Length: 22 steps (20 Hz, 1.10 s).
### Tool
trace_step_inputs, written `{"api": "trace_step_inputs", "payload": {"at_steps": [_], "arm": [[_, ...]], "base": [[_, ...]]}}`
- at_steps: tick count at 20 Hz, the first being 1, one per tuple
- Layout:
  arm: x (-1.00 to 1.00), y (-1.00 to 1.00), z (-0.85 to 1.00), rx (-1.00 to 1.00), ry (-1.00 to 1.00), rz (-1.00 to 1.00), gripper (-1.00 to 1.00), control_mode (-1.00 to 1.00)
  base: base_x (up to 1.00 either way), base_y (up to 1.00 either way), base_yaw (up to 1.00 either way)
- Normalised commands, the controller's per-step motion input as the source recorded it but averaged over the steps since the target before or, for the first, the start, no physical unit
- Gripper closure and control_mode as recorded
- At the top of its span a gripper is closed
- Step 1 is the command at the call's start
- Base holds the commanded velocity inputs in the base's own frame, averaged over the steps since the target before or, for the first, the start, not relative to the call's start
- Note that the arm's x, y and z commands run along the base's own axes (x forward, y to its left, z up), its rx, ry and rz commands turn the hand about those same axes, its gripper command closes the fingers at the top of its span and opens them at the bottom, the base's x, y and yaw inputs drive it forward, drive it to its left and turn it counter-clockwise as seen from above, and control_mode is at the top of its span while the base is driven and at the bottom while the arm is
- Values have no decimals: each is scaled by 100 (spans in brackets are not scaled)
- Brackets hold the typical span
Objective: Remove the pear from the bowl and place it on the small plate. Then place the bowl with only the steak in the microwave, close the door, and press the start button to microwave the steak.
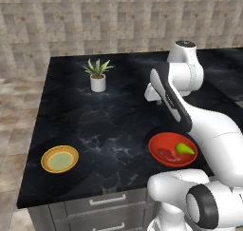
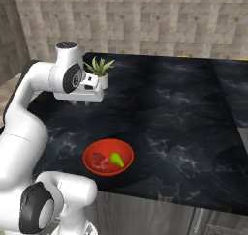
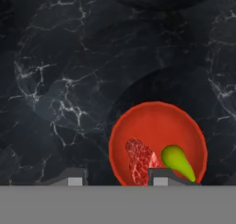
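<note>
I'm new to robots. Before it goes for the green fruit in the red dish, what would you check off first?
1. Small bright green pear lies in the glossy red bowl: ok.
2. Pink marbled steak lies beside the pear, with little room for the fingertips: not ok.
3. Pincer open: ok.
4. Pincer centred over the pear: not ok, the pear sits off to one side in the hand view.
5. Small orange-rimmed plate free to receive fruit: ok.
6. Black marble counter between bowl and plate unobstructed: ok.
</note>
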Motion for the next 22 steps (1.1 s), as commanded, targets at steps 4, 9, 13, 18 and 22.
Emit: {"api": "trace_step_inputs", "payload": {"at_steps": [4,9,13,18,22], "arm": [[0,-12,-38,0,0,0,-100,-100],[-7,-88,-100,0,18,0,-100,-100],[0,-62,-98,-1,25,0,-100,-100],[0,-7,-68,-4,10,0,-100,-100],[0,-20,-54,0,0,0,-100,-100]], "base": [[0,0,0],[0,0,0],[0,0,0],[0,0,0],[0,0,0]]}}
